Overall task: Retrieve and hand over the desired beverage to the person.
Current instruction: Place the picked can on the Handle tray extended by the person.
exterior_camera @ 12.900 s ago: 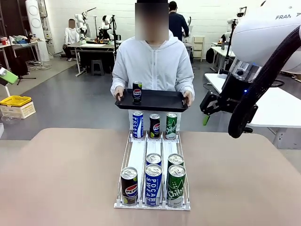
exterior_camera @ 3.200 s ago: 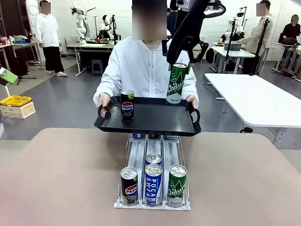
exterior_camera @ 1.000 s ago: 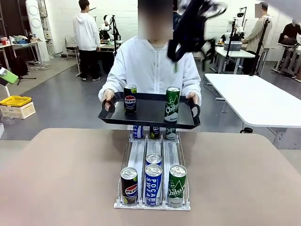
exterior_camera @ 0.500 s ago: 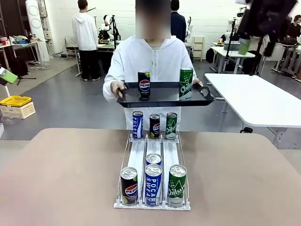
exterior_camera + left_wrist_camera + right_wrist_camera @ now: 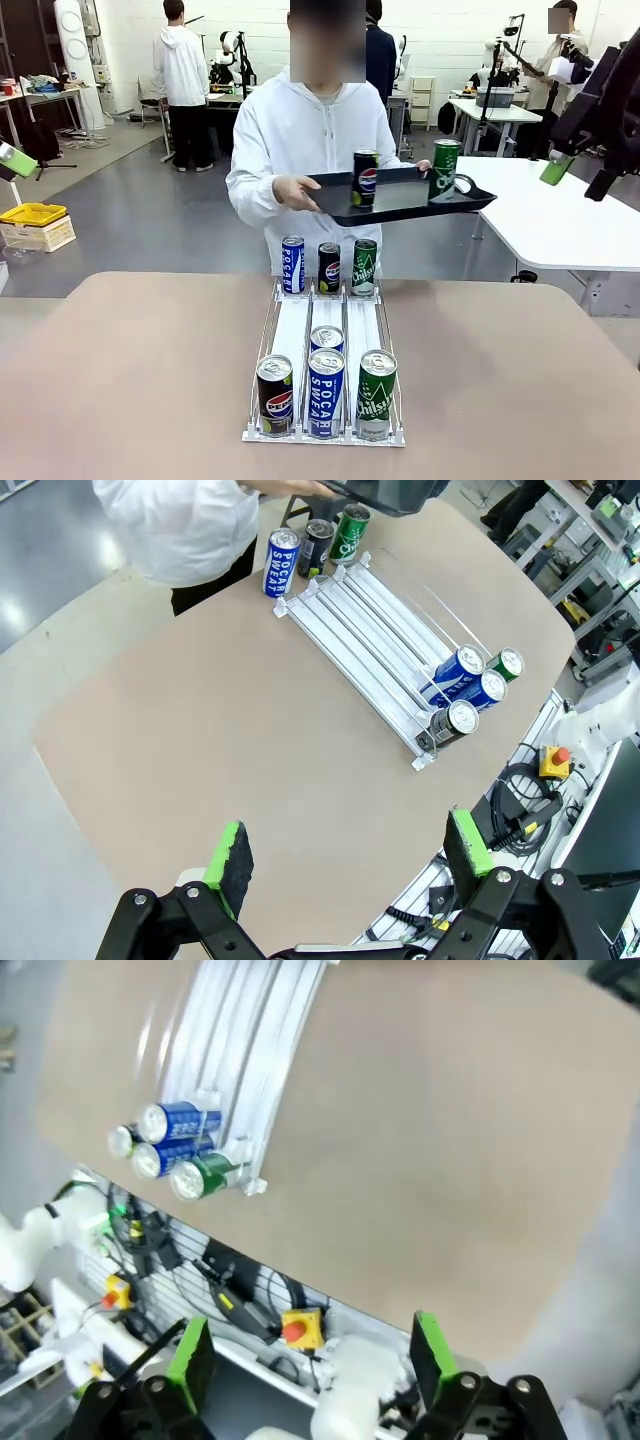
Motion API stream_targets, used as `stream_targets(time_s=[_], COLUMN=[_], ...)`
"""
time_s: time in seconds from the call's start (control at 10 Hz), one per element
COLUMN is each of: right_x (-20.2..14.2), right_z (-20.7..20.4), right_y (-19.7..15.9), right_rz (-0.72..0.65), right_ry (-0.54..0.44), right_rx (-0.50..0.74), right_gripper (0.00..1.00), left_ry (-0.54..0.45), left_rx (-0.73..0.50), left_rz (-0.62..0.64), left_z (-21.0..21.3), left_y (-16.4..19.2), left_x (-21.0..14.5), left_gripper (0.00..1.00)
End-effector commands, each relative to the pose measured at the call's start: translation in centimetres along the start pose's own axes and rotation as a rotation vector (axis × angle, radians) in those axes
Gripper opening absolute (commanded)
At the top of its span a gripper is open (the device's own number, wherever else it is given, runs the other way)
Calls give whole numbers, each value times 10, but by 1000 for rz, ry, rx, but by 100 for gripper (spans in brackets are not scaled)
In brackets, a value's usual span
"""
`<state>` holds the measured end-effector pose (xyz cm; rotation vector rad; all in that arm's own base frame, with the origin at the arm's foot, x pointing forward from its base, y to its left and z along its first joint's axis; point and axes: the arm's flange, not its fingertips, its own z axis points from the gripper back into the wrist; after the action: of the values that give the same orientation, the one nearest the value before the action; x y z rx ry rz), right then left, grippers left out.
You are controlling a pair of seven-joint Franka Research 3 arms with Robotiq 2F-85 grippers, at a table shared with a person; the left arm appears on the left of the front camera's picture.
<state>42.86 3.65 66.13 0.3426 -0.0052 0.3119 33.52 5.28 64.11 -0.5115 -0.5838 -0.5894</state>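
From my station I see the bench (image 5: 130, 380) as a broad tan surface, bare on both sides of the can rack (image 5: 324, 380) at its middle, with rounded far corners and grey floor beyond. Past the rack's far end, the person (image 5: 305, 140) in white holds a black tray (image 5: 400, 195) off to the rack's far right, carrying a Pepsi can (image 5: 366, 178) and a green Chilsung can (image 5: 444, 170). My right end effector (image 5: 580, 165) hangs high, right of the tray, spread wide and empty. My left end effector (image 5: 345, 852) looks down on the rack, also spread wide, gripping nothing.
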Motion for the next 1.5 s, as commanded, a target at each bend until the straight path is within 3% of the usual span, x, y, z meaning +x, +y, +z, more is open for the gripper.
stream_targets(time_s=[0.0, 1.4], right_x=[0, 0], right_z=[3, 3], right_y=[4, 4], right_rz=[15, 15], right_ry=[10, 10], right_rx=[-22, -22], right_gripper=[100, 100], left_ry=[-13, -13], left_rx=[-10, -10], left_rz=[-10, -10], left_z=[-1, -1], left_y=[1, 1], left_x=[0, 0], left_gripper=[100, 100])
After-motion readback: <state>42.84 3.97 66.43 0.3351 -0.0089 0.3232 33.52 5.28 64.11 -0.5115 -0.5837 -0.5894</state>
